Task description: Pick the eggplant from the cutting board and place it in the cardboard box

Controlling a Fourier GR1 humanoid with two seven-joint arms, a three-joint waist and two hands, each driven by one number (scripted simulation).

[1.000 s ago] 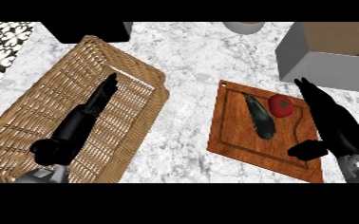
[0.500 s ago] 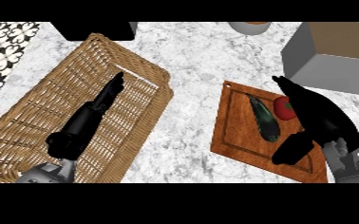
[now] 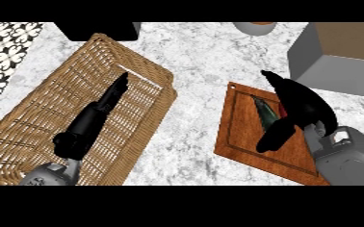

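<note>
A dark green eggplant (image 3: 265, 112) lies lengthwise on the wooden cutting board (image 3: 240, 142) at the right. My right hand (image 3: 302, 105) hovers over it, open, with straight fingers pointing to the far left and the thumb spread down beside the eggplant's near end. The hand hides the eggplant's right side and most of a red item (image 3: 282, 110) beside it. The cardboard box (image 3: 321, 62), grey outside and brown inside, stands at the far right, beyond the board. My left hand (image 3: 96, 118) is open with straight fingers over the wicker basket.
A large wicker basket (image 3: 43, 101) fills the left side of the marble counter. A black object (image 3: 96, 30) sits at the back left and a grey round vessel (image 3: 254, 27) at the back centre. Patterned tiles (image 3: 14, 41) show at the far left.
My right hand has moved left and forward across the board, from its right edge to above the eggplant, now covering most of the red item. The left hand has shifted slightly.
</note>
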